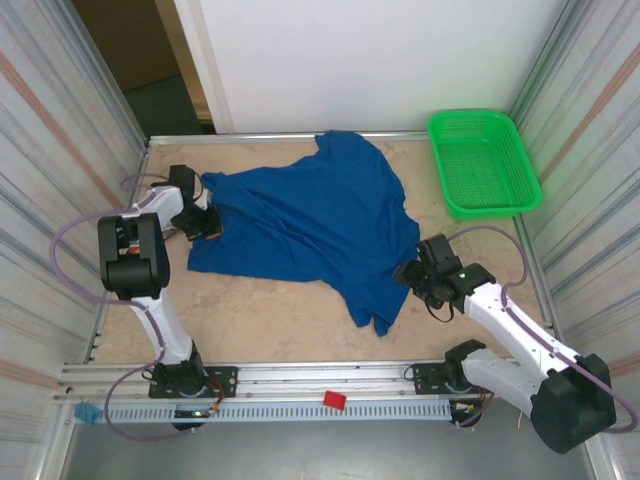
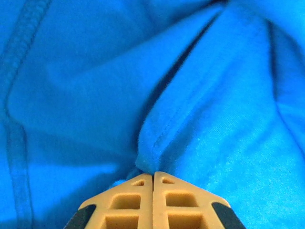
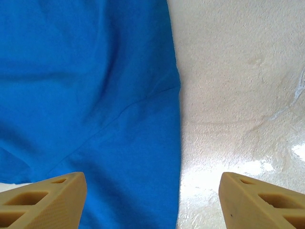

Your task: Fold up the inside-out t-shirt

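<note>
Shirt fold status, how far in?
Nothing folded yet: the t-shirt lies spread and rumpled on the table. In hand: left gripper is shut on a fold at its left edge; right gripper hangs open over the right edge. All folds remain.

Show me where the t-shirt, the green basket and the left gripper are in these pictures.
t-shirt (image 1: 310,215), top external view, middle of the spread blue cloth.
green basket (image 1: 485,160), top external view, its mesh floor.
left gripper (image 2: 152,174), left wrist view, between its shut fingertips at a cloth fold.
</note>
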You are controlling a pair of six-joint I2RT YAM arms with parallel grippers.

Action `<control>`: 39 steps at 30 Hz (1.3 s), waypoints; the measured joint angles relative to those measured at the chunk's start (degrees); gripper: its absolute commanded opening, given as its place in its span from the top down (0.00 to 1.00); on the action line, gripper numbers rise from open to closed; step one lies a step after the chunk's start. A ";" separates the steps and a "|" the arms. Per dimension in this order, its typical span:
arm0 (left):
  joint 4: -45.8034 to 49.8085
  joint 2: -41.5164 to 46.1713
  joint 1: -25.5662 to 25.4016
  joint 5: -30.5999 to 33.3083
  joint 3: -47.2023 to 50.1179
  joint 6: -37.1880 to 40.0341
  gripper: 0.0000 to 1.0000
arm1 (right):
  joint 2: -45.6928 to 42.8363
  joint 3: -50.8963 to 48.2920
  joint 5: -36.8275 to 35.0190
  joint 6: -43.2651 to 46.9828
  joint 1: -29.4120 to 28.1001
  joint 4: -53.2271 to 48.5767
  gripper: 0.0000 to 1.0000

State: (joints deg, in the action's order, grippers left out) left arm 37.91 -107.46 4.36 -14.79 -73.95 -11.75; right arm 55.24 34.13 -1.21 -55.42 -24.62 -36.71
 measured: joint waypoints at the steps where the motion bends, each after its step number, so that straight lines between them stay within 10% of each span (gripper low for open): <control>1: -0.24 2.69 0.00 -0.44 1.53 -0.63 1.00 | 0.00 0.00 0.22 0.02 -0.02 0.02 0.28; 21: 2.32 63.47 0.74 3.58 35.76 -22.16 1.00 | 3.02 -4.39 5.64 0.28 -8.63 0.70 0.31; 39: 2.75 63.80 1.75 5.81 35.82 -24.52 1.00 | -1.99 -8.20 4.22 -6.08 -27.65 -2.08 0.39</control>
State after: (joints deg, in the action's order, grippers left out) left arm 40.66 -43.66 6.11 -8.97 -38.13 -36.27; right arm 53.25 25.93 3.01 -61.49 -52.27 -38.79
